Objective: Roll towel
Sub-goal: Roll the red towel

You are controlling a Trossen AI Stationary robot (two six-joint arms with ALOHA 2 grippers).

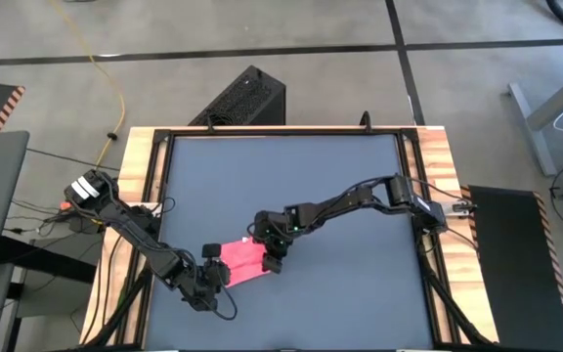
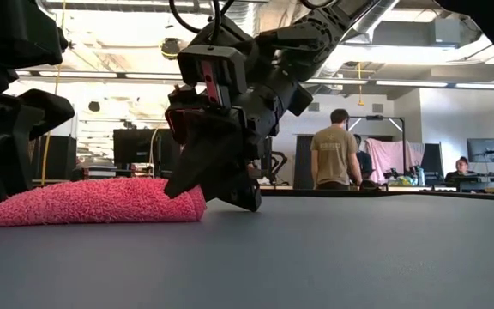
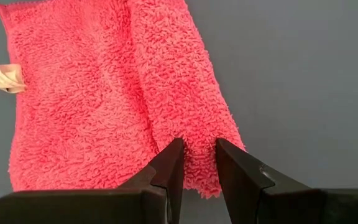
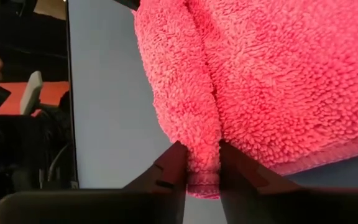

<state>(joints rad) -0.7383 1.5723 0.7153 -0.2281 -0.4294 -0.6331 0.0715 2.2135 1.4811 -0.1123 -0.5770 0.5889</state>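
We see the towel (image 1: 245, 262) pinched by left gripper (image 1: 213, 277) at its seven o'clock, right gripper (image 1: 272, 260) clamping its three o'clock fold, dark table (image 1: 323, 188), a person (image 2: 334, 148) beyond.

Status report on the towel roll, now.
Left end effector pinching one towel edge. Right end effector straddling the fold at the opposite edge, grip unclear. Towel folded flat on table, not rolled. Nothing obstructing.

A fold of the towel (image 3: 117, 93) is pinched by the left gripper (image 3: 196, 152). A pale tag (image 3: 7, 78) is seen at its edge.
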